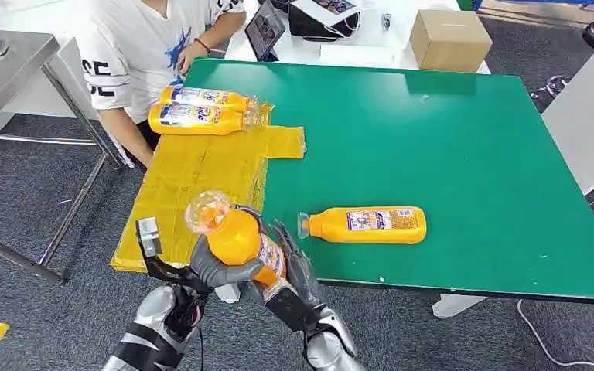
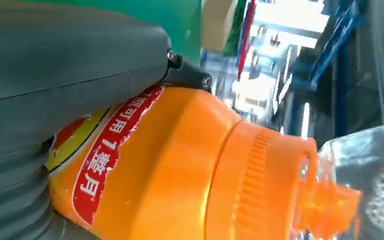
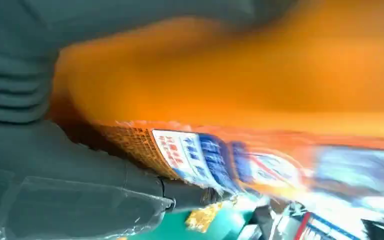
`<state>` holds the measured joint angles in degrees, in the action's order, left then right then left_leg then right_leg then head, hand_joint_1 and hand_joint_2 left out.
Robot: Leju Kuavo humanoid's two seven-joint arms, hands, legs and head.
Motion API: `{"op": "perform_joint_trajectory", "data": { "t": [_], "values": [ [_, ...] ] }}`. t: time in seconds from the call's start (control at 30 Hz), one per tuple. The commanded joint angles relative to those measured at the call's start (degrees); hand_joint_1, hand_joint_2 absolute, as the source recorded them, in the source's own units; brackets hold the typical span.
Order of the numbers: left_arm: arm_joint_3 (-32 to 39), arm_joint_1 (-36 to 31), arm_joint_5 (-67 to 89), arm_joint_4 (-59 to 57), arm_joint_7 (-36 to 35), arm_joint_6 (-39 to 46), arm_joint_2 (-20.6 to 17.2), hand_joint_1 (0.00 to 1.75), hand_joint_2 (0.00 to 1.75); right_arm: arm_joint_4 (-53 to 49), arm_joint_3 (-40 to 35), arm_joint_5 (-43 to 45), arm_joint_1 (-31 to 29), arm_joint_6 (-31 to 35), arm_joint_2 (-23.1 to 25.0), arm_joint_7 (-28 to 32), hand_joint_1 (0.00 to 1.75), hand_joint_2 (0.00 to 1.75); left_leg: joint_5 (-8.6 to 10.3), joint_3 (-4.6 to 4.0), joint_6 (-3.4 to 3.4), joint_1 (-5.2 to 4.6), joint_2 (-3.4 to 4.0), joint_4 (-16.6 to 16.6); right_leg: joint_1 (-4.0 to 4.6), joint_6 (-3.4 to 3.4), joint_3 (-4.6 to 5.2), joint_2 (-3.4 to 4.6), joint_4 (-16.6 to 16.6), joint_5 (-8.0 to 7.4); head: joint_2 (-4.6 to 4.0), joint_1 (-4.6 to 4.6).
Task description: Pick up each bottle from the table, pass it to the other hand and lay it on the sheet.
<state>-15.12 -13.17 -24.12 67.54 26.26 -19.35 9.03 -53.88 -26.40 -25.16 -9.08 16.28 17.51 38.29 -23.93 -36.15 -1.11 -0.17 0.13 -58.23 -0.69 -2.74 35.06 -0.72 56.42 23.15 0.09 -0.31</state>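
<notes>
Both hands are meeting on one orange bottle [image 1: 236, 236] at the near edge of the worktop [image 1: 464, 139]. I am seeing the left hand [image 1: 220, 267] wrapping its grey thumb and fingers around the bottle's upper body from below. The right hand [image 1: 290, 270] is lying against the labelled lower part, dark fingers curling up along it. The bottle is standing tilted, clear cap toward the camera, above the near end of the yellow sheet [image 1: 193, 182].

In the left wrist view the left hand's fingers are lying on the bottle [image 2: 180, 170] just above the red label. The right wrist view is blurring, but the right hand [image 3: 70, 190] is sitting directly against the bottle's label [image 3: 205, 155]; I cannot tell whether it is closing, or how firmly.

A second bottle [image 1: 367, 224] is lying on its side on the green worktop, just right of the hands, cap pointing left. Two more bottles [image 1: 197, 110] are lying side by side, touching, at the far end of the sheet. A person in a white shirt [image 1: 135, 46] is sitting beyond that far end.
</notes>
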Motion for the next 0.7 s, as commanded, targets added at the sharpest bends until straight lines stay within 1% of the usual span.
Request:
{"op": "perform_joint_trajectory", "data": {
  "t": [0.03,0.07,0.1,0.13,0.17,0.2,0.23,0.27,0.3,0.37,0.43,0.47,0.5,0.53,0.57,0.6,0.67,0.7],
  "values": [
    [12.9,-14.9,22.6,-11.2,4.6,27.5,1.4,1.75,1.75,-11.1,-9.0,-3.7,0.4,1.6,-5.0,-0.8,0.00,0.00,-0.06,0.18,0.10,0.09,-0.13,-0.1,0.08,0.12,-0.22,-0.07,0.1,0.09,0.00,-0.04],
    [13.3,-16.3,27.0,-12.7,6.3,32.3,0.8,1.75,1.75,-11.6,-9.7,-3.9,0.3,2.1,-5.3,-0.9,0.00,0.00,0.01,0.08,0.07,0.06,-0.15,0.0,0.07,0.10,-0.10,-0.10,0.0,0.02,0.00,0.00],
    [14.7,-17.8,28.2,-14.8,6.0,33.9,0.8,1.75,1.75,-12.4,-10.0,-4.9,0.3,4.1,-5.8,-0.7,0.00,0.00,0.00,0.17,0.09,0.08,-0.17,0.0,0.08,0.12,-0.18,-0.11,0.0,0.04,0.00,-0.02],
    [14.4,-18.9,31.7,-16.1,7.2,37.0,0.2,1.75,1.75,-12.9,-10.1,-5.2,0.3,5.5,-6.0,-0.5,0.00,0.00,-0.03,0.31,0.12,0.12,-0.18,0.0,0.12,0.15,-0.33,-0.11,0.0,0.07,0.00,0.02],
    [14.8,-21.0,36.8,-18.6,7.6,43.7,-0.5,1.75,1.75,-15.1,-8.3,-3.2,1.0,8.8,-5.7,1.6,0.00,0.00,-0.01,0.23,0.11,0.12,-0.12,0.0,0.11,0.11,-0.26,-0.07,0.0,0.05,0.00,-0.02],
    [16.4,-22.6,36.6,-20.9,7.0,43.2,-0.5,1.75,1.75,-17.3,-7.5,-2.0,1.3,10.5,-5.8,1.7,0.00,0.00,-0.02,0.29,0.13,0.12,-0.12,0.0,0.10,0.12,-0.32,-0.07,0.0,0.08,0.00,0.00],
    [16.7,-23.6,38.6,-22.2,7.7,45.2,-0.8,1.75,1.75,-19.5,-6.8,-0.6,1.7,11.6,-6.0,1.7,0.00,0.00,0.02,0.16,0.11,0.10,-0.14,0.0,0.08,0.09,-0.19,-0.10,0.0,0.05,0.00,0.00],
    [18.0,-24.5,38.8,-23.9,7.7,45.4,-0.8,1.75,1.75,-21.2,-5.6,1.0,1.9,11.5,-5.9,1.7,0.00,0.00,-0.01,0.24,0.12,0.11,-0.13,0.0,0.09,0.10,-0.27,-0.09,0.0,0.08,0.00,-0.02],
    [18.3,-24.6,39.7,-24.2,8.4,46.8,-0.9,1.75,1.75,-22.0,-4.9,1.4,2.0,11.8,-5.9,1.5,0.00,0.00,0.04,0.10,0.09,0.07,-0.13,0.0,0.05,0.06,-0.13,-0.09,0.0,0.04,0.00,0.00],
    [19.0,-24.9,39.9,-25.2,8.3,47.2,-1.0,1.75,1.75,-22.6,-3.7,2.2,2.1,12.0,-5.9,1.1,0.00,0.00,-0.08,0.32,0.13,0.11,-0.06,0.0,0.08,0.11,-0.35,0.00,0.0,0.12,0.00,-0.02],
    [20.3,-25.1,40.1,-26.8,8.6,47.7,-1.2,1.75,1.75,-21.7,-2.7,2.4,2.0,11.8,-5.8,1.1,0.00,0.00,-0.04,0.35,0.12,0.09,-0.05,0.1,0.07,0.10,-0.38,0.01,0.0,0.08,0.00,0.00],
    [20.4,-25.2,41.2,-27.4,9.2,48.9,-1.3,1.75,1.75,-21.4,-2.5,2.7,2.1,11.5,-5.7,1.3,0.00,0.00,0.01,0.19,0.10,0.07,-0.03,0.0,0.05,0.08,-0.21,0.00,0.0,0.03,0.00,0.00],
    [21.0,-25.3,41.1,-27.9,9.4,48.7,-1.3,1.75,1.75,-21.2,-2.2,2.9,2.2,11.7,-5.5,1.7,0.00,0.00,-0.04,0.35,0.14,0.09,-0.05,0.1,0.07,0.11,-0.37,0.00,0.0,0.09,0.00,0.00],
    [21.0,-25.3,42.0,-28.2,9.6,49.7,-1.5,1.75,1.75,-21.6,-2.1,3.2,2.4,12.3,-5.4,1.7,0.00,0.00,0.01,0.20,0.11,0.07,-0.04,0.0,0.06,0.08,-0.21,-0.01,0.0,0.03,0.00,0.00],
    [21.2,-25.4,42.0,-28.4,9.5,49.3,-1.5,1.75,1.75,-22.2,-2.1,3.4,2.5,13.1,-5.4,1.7,0.00,0.00,-0.02,0.27,0.13,0.09,-0.05,0.0,0.08,0.11,-0.28,0.00,0.0,0.06,0.00,0.00],
    [20.9,-25.5,43.3,-28.7,9.5,50.7,-1.6,1.75,1.75,-22.6,-2.2,4.1,2.6,13.7,-5.5,1.7,0.00,0.00,-0.08,0.37,0.16,0.12,-0.02,0.0,0.10,0.14,-0.37,0.05,0.0,0.11,0.00,0.00],
    [20.9,-25.5,43.3,-28.7,9.5,50.7,-1.6,1.75,1.75,-22.6,-2.2,4.1,2.6,13.7,-5.5,1.7,0.00,0.00,0.02,0.12,0.11,0.08,-0.02,0.0,0.07,0.08,-0.11,0.01,0.0,0.01,0.00,0.00],
    [20.9,-25.5,43.3,-28.7,9.5,50.7,-1.6,1.75,1.75,-22.6,-2.2,4.1,2.6,13.7,-5.5,1.7,0.00,0.00,-0.01,0.22,0.13,0.10,-0.04,0.0,0.08,0.10,-0.23,0.00,0.0,0.05,0.00,0.00]
  ]
}}
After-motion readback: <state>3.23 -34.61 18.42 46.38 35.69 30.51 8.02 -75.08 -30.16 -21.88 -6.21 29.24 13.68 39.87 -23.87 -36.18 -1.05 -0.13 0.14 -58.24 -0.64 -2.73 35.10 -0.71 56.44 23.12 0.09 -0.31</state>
